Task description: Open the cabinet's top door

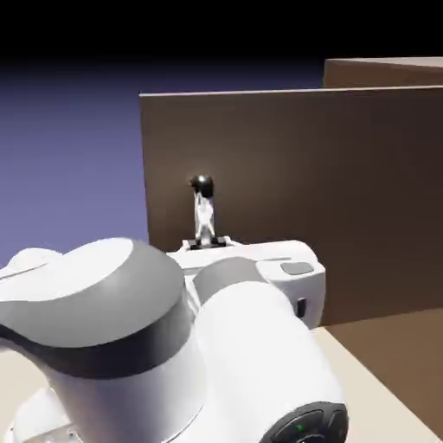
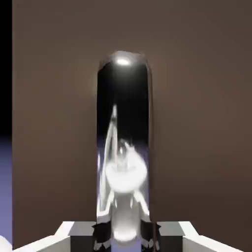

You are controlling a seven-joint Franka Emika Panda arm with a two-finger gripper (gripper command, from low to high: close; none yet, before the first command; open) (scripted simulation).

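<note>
- The top door (image 1: 329, 190) is swung out from the cabinet (image 1: 389, 73) and stands as a broad brown panel across the exterior view, its free edge toward that view's left.
- The handle (image 2: 123, 147) is a silver bar; in the hand view its long axis runs top to bottom, with a rounded upper end.
- In the exterior view the handle (image 1: 202, 208) stands upright near the door's free edge.
- The gripper (image 2: 125, 235) sits at the handle's lower part, one finger on each side of the bar, pinching it.
- The white arm (image 1: 173, 346) fills the exterior view's lower left.
</note>
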